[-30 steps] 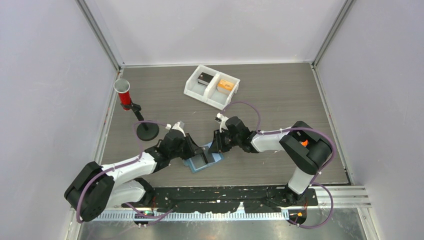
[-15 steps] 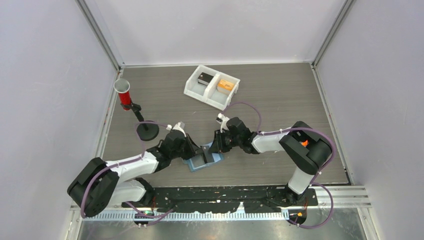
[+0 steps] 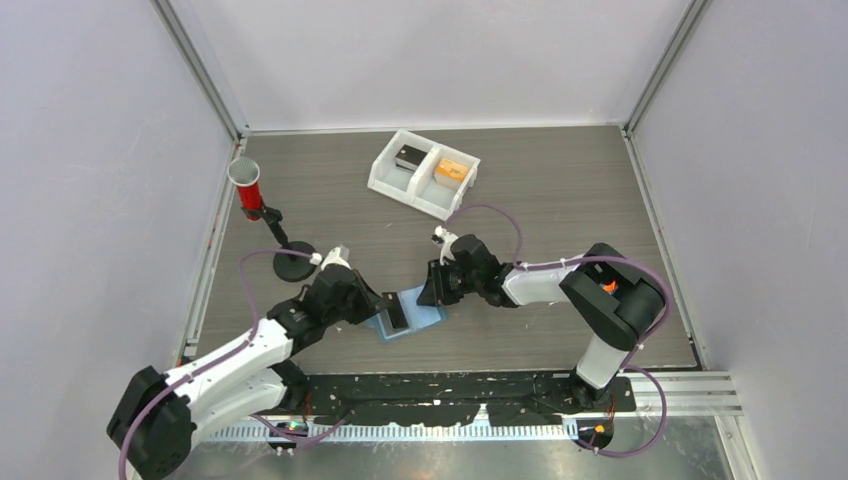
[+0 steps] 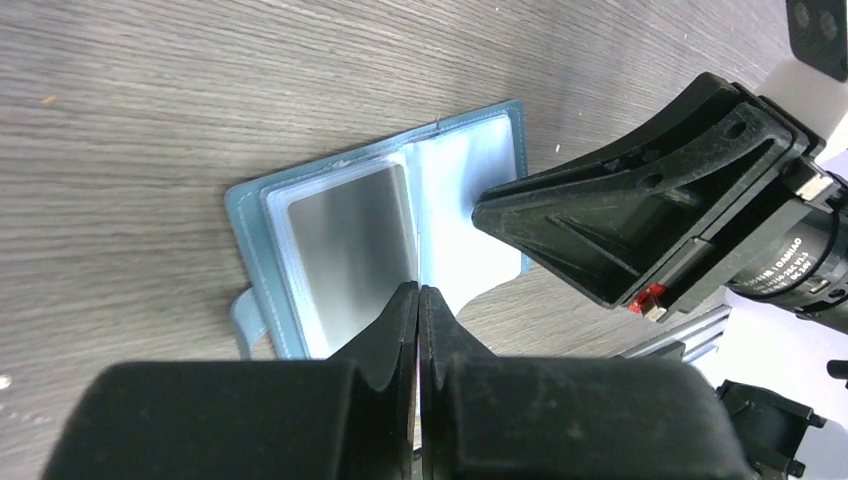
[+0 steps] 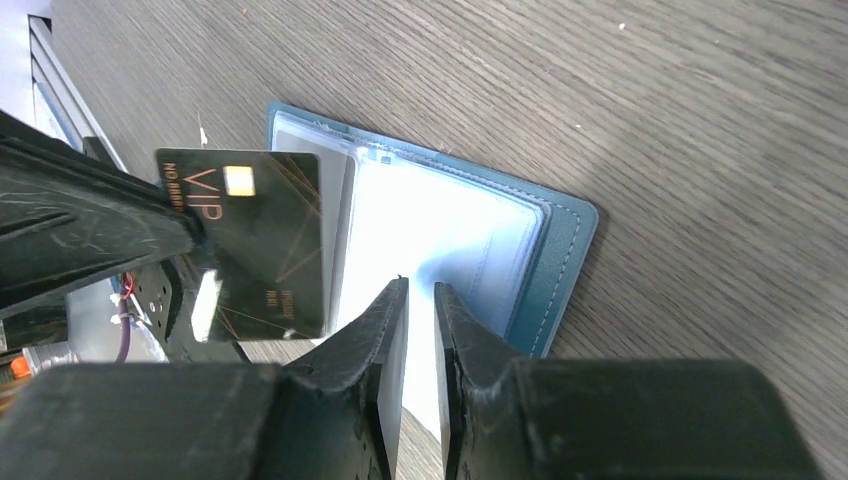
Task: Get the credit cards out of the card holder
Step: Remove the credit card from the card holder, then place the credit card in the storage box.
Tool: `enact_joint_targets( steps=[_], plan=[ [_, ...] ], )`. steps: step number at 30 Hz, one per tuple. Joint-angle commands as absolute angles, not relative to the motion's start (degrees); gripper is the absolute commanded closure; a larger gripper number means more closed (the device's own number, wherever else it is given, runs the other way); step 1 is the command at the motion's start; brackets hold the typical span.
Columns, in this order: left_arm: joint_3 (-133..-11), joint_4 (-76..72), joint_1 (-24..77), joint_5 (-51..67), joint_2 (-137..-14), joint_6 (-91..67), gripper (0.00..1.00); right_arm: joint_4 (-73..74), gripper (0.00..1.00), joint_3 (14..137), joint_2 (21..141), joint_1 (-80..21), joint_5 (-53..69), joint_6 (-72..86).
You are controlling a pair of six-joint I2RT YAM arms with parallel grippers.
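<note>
The light-blue, book-like folding card holder [image 3: 422, 316] is lying open on the dark wood-grain table [image 3: 560, 200], toward the middle of its near edge. The left hand [image 4: 418, 290] is pinching a thin black rectangular credit card [image 5: 250, 240] over the open holder. The right hand [image 5: 415, 288] is resting on a pale inner sleeve, with its fingers nearly pressed together.
</note>
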State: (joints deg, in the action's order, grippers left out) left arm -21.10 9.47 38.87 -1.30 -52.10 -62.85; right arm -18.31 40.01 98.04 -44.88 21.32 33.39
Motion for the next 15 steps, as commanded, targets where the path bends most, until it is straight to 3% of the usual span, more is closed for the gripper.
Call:
enact_joint_targets(
  steps=[1, 6, 15],
  plan=[
    [-23.95, 17.48, 38.59, -3.54, -46.62, -63.35, 1.0, -9.09, 0.75, 40.48, 95.36, -44.39, 16.82, 31.19],
    [-26.42, 16.85, 38.61, -0.45, -40.75, -60.68, 1.0, -5.81, 0.67, 41.28, 85.44, -44.38, 19.5, 28.77],
    [-28.5, 7.43, 38.59, 11.83, -36.79, -56.49, 1.0, -11.31, 0.37, 37.39, 69.86, -44.3, 34.85, 26.78]
  ],
)
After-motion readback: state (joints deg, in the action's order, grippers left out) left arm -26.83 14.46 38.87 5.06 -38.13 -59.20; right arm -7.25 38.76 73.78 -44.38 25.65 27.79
